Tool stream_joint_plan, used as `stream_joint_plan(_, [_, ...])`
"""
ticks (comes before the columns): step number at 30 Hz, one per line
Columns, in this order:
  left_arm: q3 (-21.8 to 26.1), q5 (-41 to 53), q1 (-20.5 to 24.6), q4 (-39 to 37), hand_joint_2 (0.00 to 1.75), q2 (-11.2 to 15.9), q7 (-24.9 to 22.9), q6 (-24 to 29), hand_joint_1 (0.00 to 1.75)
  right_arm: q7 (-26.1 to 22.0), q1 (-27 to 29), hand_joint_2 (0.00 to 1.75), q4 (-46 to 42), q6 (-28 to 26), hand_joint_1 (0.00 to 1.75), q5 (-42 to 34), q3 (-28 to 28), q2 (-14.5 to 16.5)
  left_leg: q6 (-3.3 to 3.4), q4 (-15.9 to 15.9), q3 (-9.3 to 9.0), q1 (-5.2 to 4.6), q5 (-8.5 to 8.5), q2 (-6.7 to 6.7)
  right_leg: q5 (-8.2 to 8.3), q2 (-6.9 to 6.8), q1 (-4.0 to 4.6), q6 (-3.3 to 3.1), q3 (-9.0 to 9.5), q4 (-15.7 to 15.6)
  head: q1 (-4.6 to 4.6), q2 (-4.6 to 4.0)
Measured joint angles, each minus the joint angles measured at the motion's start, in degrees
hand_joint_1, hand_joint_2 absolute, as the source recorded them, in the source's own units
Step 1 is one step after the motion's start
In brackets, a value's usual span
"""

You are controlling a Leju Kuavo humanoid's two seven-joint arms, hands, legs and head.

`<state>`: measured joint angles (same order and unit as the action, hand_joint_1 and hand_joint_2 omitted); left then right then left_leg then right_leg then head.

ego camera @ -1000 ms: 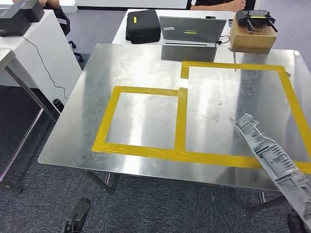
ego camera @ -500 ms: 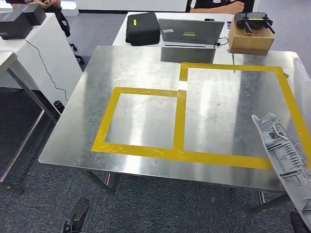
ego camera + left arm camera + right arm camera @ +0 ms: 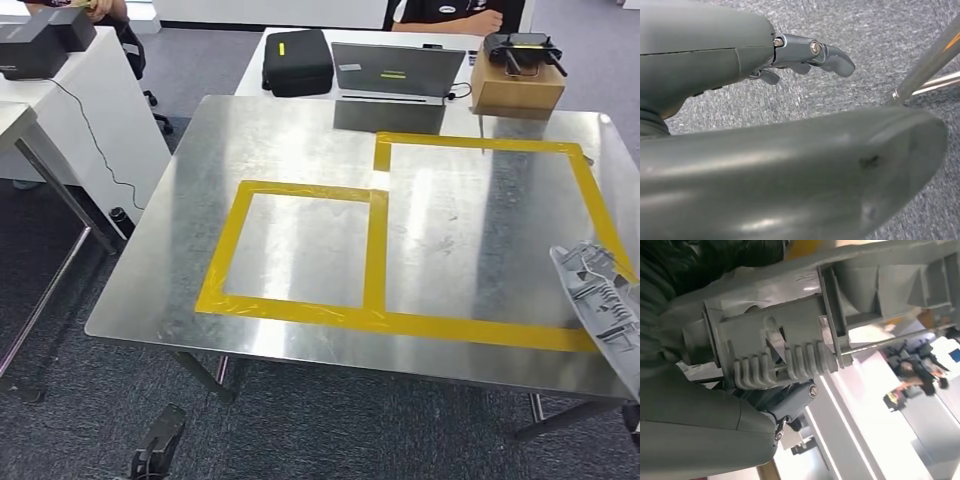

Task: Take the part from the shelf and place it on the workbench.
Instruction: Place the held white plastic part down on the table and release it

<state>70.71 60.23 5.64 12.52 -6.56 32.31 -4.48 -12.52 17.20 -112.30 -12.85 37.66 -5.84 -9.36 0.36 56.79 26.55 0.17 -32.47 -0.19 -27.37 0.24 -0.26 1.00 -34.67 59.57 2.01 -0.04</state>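
The grey ribbed plastic part (image 3: 601, 303) hangs over the right front corner of the metal workbench (image 3: 287, 140), tilted, its far tip above the yellow tape. My right hand (image 3: 711, 425) grips the part (image 3: 791, 340) from underneath, with the thumb against its ribbed side. A dark bit of that hand (image 3: 631, 415) shows at the picture's right edge below the part. My left hand (image 3: 753, 65) hangs low over the carpet with its fingers (image 3: 821, 52) stretched out and nothing in it. It also shows as a dark shape, the left hand (image 3: 157, 448), below the bench's front left.
Two yellow tape frames (image 3: 375, 250) mark the benchtop, a small one on the left and a large one on the right. Behind stand a black case (image 3: 298, 62), a laptop (image 3: 396, 70) and a cardboard box (image 3: 517, 88). A white table (image 3: 90, 110) stands on the left, and a person (image 3: 453, 14) sits at the back.
The part has swung to the right and back, so less of it reaches over the bench. The whole view has shifted slightly. My left hand hangs as before.
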Motion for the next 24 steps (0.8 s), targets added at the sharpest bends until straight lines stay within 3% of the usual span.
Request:
stream_joint_plan(11, [-0.77,0.01,0.78,0.0,0.0,0.2,-0.7,-0.12,0.0,5.34,-13.7,1.75,15.65,9.83,1.75,1.59,-3.7,-8.21,0.09,0.04,-0.03,-0.06,0.05,0.04,0.16,0.11,-0.1,0.22,0.13,-0.15,0.01,0.0])
stream_joint_plan(15, [-1.77,0.14,1.45,0.0,0.0,0.23,-1.27,-0.12,0.0,7.68,-22.06,1.75,25.2,13.53,1.75,6.34,-1.08,-10.66,0.14,0.04,-0.04,-0.08,0.08,0.08,0.25,0.18,-0.15,0.34,0.17,-0.18,-0.02,0.0])
stream_joint_plan(19, [-2.9,0.57,2.08,0.0,0.0,0.23,-1.99,-0.15,0.0,8.48,-30.17,1.75,36.38,14.84,1.75,12.3,4.72,-11.1,0.2,0.05,-0.12,-0.09,0.13,0.26,0.34,0.4,-0.17,0.37,0.17,-0.19,0.01,0.0])
stream_joint_plan(24, [-3.17,0.63,2.36,0.0,0.0,0.21,-2.15,-0.16,0.0,8.67,-32.1,1.75,39.02,14.69,1.75,13.31,6.6,-11.09,0.2,0.05,-0.16,-0.09,0.13,0.31,0.35,0.43,-0.16,0.37,0.18,-0.19,0.0,0.0])
